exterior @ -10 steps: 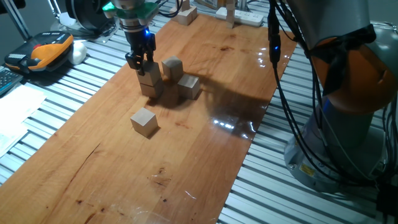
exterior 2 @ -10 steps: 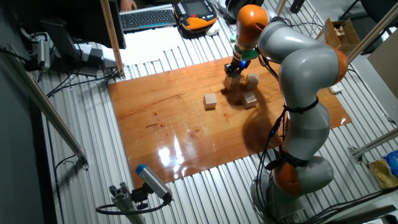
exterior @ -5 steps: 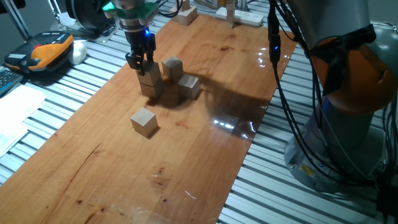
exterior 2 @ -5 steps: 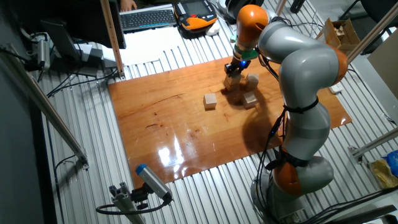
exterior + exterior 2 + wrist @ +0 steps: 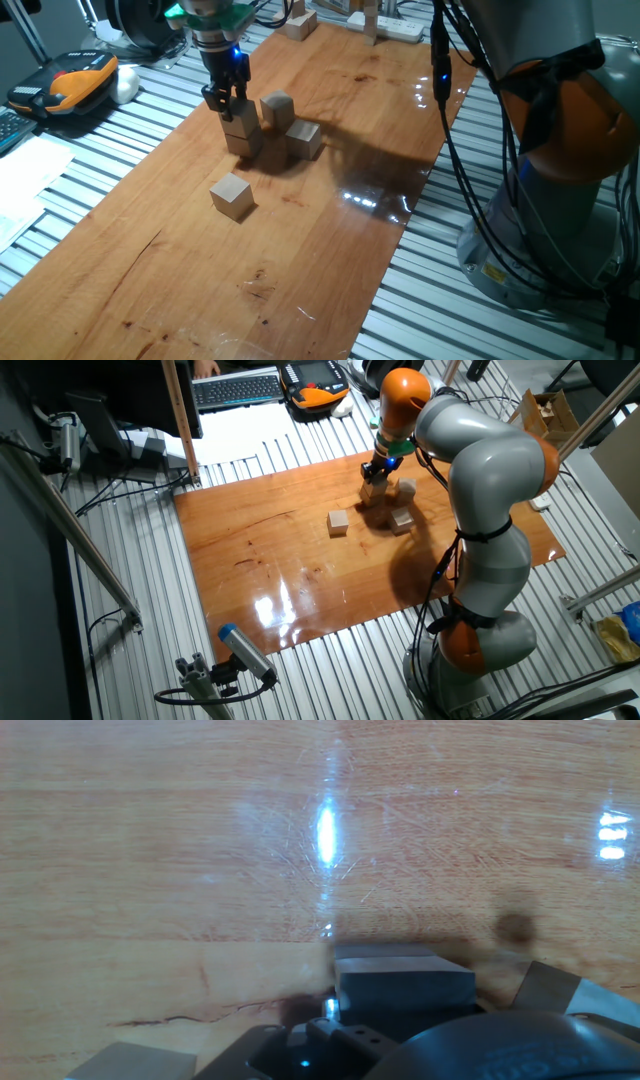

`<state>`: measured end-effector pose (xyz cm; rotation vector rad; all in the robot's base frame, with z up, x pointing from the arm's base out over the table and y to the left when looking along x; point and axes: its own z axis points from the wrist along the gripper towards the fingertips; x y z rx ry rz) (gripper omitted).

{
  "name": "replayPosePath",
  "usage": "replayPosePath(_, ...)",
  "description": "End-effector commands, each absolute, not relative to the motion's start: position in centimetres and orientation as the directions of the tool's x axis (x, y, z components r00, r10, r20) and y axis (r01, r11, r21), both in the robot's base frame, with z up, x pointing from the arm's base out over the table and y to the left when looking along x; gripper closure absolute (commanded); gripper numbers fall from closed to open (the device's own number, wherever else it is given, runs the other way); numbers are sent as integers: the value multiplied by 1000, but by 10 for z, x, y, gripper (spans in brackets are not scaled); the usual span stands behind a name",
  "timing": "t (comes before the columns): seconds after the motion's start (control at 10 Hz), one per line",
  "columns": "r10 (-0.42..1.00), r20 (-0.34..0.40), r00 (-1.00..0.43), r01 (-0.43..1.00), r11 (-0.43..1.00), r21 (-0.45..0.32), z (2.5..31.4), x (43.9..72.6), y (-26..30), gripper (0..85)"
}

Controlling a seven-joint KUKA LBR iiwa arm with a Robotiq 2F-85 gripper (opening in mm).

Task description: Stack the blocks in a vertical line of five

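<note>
arm: bent over the bench [image 5: 330,230], pointing down | claw [image 5: 227,97]: closed on the top block [image 5: 240,115] | that block sits on another block [image 5: 243,140]

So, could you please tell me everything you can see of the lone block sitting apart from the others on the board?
The lone block is a small plain cube of light-tan, unpainted wood with crisp edges and a paler top face. It rests flat on the glossy wooden board, turned slightly so one corner faces the camera. Nothing touches it: it sits apart from the other blocks, and the gripper is over at that cluster, at the small stack. The other fixed view shows it the same way.
</note>
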<state>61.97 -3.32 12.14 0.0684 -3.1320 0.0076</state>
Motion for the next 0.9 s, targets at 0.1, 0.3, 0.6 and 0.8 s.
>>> replayPosePath(0.1, -44, 9, -999, -44, 999, -6, 121, 620, -33, 680)
replayPosePath(0.3, -42, 9, -999, -42, 999, -9, 121, 620, -33, 680)
replayPosePath(0.6, -39, 8, -999, -39, 999, -11, 121, 620, -32, 680)
replayPosePath(0.8, -39, 6, -999, -39, 999, -11, 121, 620, -33, 680)
